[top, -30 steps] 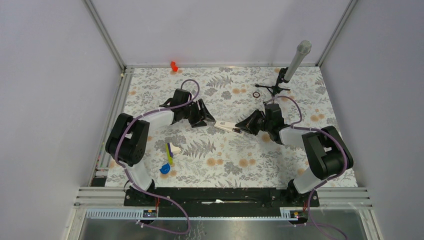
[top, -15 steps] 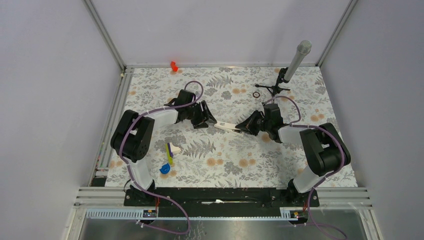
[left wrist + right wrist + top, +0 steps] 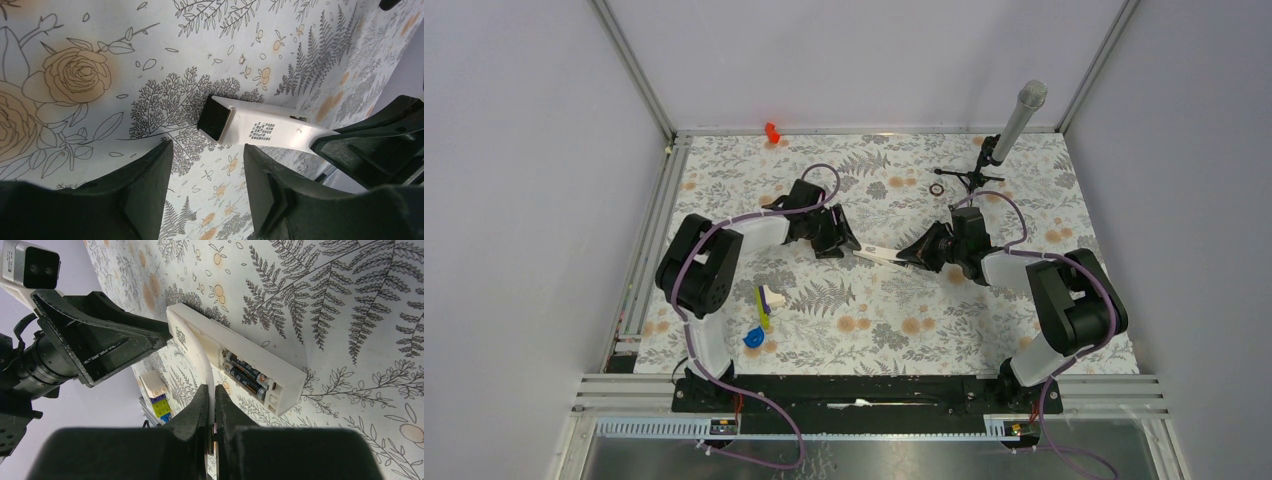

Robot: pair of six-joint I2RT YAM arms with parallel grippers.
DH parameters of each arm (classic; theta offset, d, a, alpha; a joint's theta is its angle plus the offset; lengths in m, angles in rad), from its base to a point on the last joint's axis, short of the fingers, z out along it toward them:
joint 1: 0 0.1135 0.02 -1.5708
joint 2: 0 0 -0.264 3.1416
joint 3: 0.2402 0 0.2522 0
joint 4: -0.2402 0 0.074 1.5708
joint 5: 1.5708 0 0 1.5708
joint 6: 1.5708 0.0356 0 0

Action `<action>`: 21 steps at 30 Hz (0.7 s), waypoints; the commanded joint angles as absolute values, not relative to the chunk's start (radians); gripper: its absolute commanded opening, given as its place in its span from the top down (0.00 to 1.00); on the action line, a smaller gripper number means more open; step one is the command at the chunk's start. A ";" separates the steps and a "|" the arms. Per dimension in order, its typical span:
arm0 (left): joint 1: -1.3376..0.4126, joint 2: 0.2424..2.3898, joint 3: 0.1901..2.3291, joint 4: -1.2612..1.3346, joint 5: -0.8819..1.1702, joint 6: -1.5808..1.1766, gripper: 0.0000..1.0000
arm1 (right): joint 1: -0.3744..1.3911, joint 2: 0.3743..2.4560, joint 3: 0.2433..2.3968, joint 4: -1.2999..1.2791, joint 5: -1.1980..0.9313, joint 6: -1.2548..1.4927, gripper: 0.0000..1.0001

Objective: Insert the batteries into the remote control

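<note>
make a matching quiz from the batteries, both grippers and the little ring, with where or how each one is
1 batteries
2 left gripper
3 right gripper
4 ring

a shut on a thin white lid
b beside the microphone stand
c open and empty
d inside the remote

Pairs: 1-d, 2-c, 3-a, 4-b

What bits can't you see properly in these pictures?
Right wrist view: the battery cover's lower end vanishes between the right gripper's fingers.
Left wrist view: that gripper hides the remote control's far end; the batteries don't show.
Top view: the batteries are too small to find.
</note>
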State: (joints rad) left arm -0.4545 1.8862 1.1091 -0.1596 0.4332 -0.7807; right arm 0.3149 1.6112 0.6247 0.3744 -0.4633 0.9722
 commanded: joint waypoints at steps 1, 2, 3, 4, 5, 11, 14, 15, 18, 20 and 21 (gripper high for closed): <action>-0.470 1.913 1.173 -0.178 0.393 -0.741 0.46 | 0.315 1.644 0.624 0.248 -0.403 0.915 1.00; -0.474 1.921 1.184 -0.187 0.389 -0.732 0.48 | 0.315 1.645 0.624 0.250 -0.403 0.914 1.00; -0.477 1.929 1.195 -0.198 0.385 -0.722 0.50 | 0.314 1.643 0.623 0.249 -0.403 0.916 1.00; -0.478 1.938 1.206 -0.216 0.376 -0.715 0.50 | 0.315 1.641 0.623 0.250 -0.403 0.916 1.00; -0.480 1.945 1.215 -0.228 0.370 -0.710 0.51 | 0.315 1.639 0.622 0.249 -0.402 0.917 1.00; -0.486 1.971 1.229 -0.235 0.363 -0.699 0.57 | 0.315 1.634 0.620 0.245 -0.401 0.913 1.00; -0.496 1.983 1.244 -0.272 0.344 -0.678 0.64 | 0.315 1.634 0.620 0.245 -0.403 0.912 1.00; -0.500 1.987 1.248 -0.286 0.330 -0.667 0.65 | 0.315 1.634 0.622 0.244 -0.404 0.911 1.00; -0.517 2.005 1.258 -0.334 0.294 -0.642 0.66 | 0.315 1.629 0.624 0.239 -0.406 0.909 1.00; -0.526 2.021 1.267 -0.370 0.266 -0.628 0.67 | 0.315 1.623 0.628 0.230 -0.407 0.906 1.00; -0.530 2.031 1.268 -0.386 0.255 -0.622 0.67 | 0.314 1.619 0.629 0.225 -0.408 0.905 1.00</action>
State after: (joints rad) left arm -0.5041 1.9652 1.2537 -0.2871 0.3809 -0.6876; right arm 0.3149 1.6150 0.6250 0.3653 -0.4603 0.9607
